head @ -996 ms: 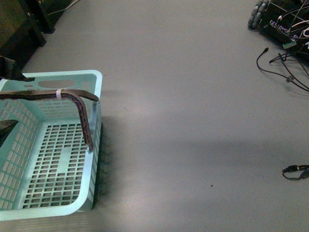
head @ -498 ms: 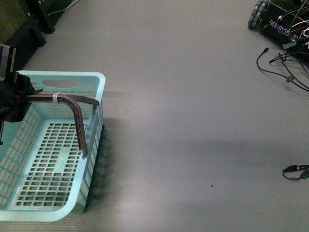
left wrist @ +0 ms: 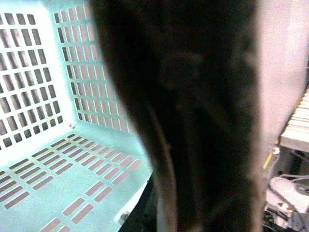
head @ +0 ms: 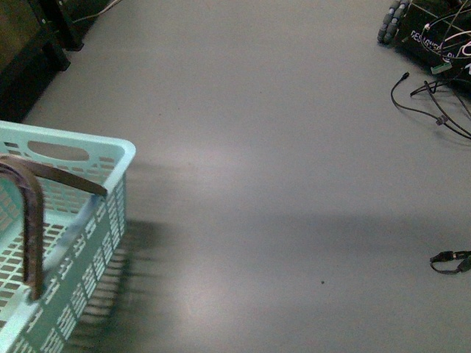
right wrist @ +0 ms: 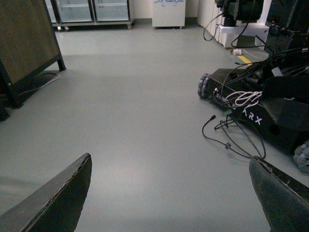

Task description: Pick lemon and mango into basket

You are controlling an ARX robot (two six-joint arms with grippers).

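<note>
A plain grey floor (head: 280, 184) fills most of the front view; at its near left corner sits the light aqua plastic rectangular basket (head: 88, 151) with slotted walls and floor, cut off by the left and near edges of the picture; it stands tilted, its far right corner highest, with a dark shadow on the floor just to its right; whether it rests on the floor or hangs above it I cannot tell. Its brown ribbed swing handle (head: 33, 228) arches up over the opening, one end meeting the right wall.

At the far right stands a black wheeled robot base (head: 434, 37) strung with white wires; thin black cables (head: 430, 103) trail from it across the floor, and a small black connector (head: 450, 261) lies nearer, at the right edge, well apart from the basket. A dark wooden board on a black stand (right wrist: 24, 43) is at the far left.

The left wrist view looks into the basket (left wrist: 48, 96), slotted walls and floor; a dark blurred shape (left wrist: 193, 121) very close to the lens covers the middle, so the left gripper and how its fingers are set cannot be told.

The right gripper (right wrist: 170, 162) points out over bare floor; its two dark fingers (right wrist: 63, 203) are spread wide, with nothing between them.
</note>
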